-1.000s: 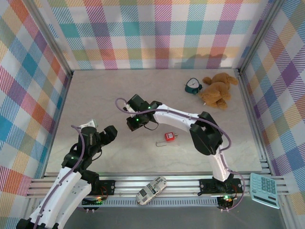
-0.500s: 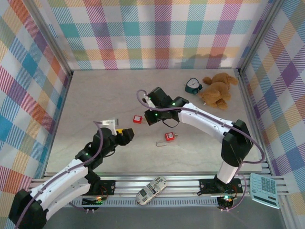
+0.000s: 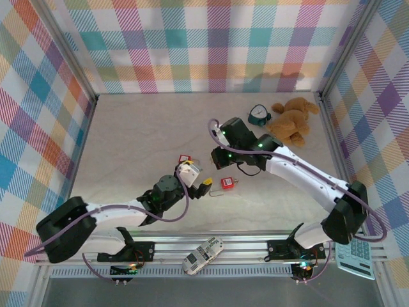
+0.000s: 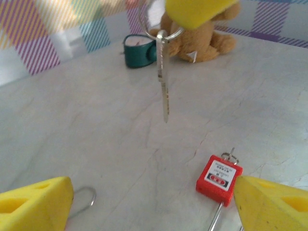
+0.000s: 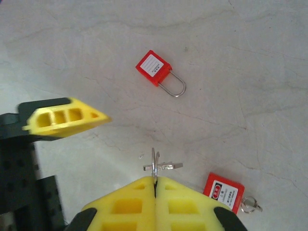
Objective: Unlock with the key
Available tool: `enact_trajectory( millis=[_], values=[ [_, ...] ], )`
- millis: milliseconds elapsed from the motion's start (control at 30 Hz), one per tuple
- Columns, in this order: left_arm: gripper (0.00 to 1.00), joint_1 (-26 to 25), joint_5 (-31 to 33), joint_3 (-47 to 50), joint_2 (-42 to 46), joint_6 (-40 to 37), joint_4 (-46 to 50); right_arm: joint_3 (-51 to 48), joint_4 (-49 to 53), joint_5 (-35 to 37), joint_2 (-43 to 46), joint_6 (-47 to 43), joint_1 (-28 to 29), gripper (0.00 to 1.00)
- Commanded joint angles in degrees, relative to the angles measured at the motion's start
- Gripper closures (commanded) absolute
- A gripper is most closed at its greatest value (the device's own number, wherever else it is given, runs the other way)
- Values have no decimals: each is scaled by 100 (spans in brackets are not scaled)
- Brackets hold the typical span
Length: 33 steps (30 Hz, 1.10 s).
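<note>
The silver key hangs by its ring from my right gripper, which is shut on the ring above the table. In the left wrist view the key dangles from those yellow fingertips. A red padlock with a small ring at its base lies just right of my left gripper. That gripper is open, with bare table between its fingers and the padlock at the inner edge of its right finger. A second red padlock lies farther left.
A brown teddy bear and a small teal clock sit at the back right. A remote lies on the front rail and a calculator at the right front. Plaid walls close in three sides.
My left arm has swung forward and to the right, up to the padlocks, and its jaws have widened. My right gripper has carried the key to the right, uncovering the second padlock.
</note>
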State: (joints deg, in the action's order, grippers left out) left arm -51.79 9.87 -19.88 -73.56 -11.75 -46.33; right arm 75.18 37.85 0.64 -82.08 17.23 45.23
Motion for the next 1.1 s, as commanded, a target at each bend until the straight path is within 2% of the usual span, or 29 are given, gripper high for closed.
enact_trajectory(
  millis=[0,67,200,400,600,833,1000,1067],
  values=[
    [15,-51,-676,-40,-413,-773,-1541,-158,53,-255,339,289,21,97],
    [18,-51,-805,-216,-680,-720,-1597,-240,4,-394,494,393,21,97],
    [23,-52,-677,-301,-1192,-517,-2508,-451,-51,-453,776,619,20,98],
    [33,-56,-780,-381,-1623,-276,-2995,-651,-250,-620,1035,912,18,98],
    [49,-50,-878,-403,-1654,-258,-2999,-809,-360,-600,1115,1118,21,97],
    [63,-51,-1012,-394,-1627,-209,-2988,-904,-445,-572,1124,1173,20,97],
    [81,-50,-990,-387,-1584,-187,-2947,-970,-644,-568,1168,1270,21,97],
    [85,-51,-1003,-376,-1561,-177,-2918,-970,-682,-511,1185,1284,21,97]
  ],
)
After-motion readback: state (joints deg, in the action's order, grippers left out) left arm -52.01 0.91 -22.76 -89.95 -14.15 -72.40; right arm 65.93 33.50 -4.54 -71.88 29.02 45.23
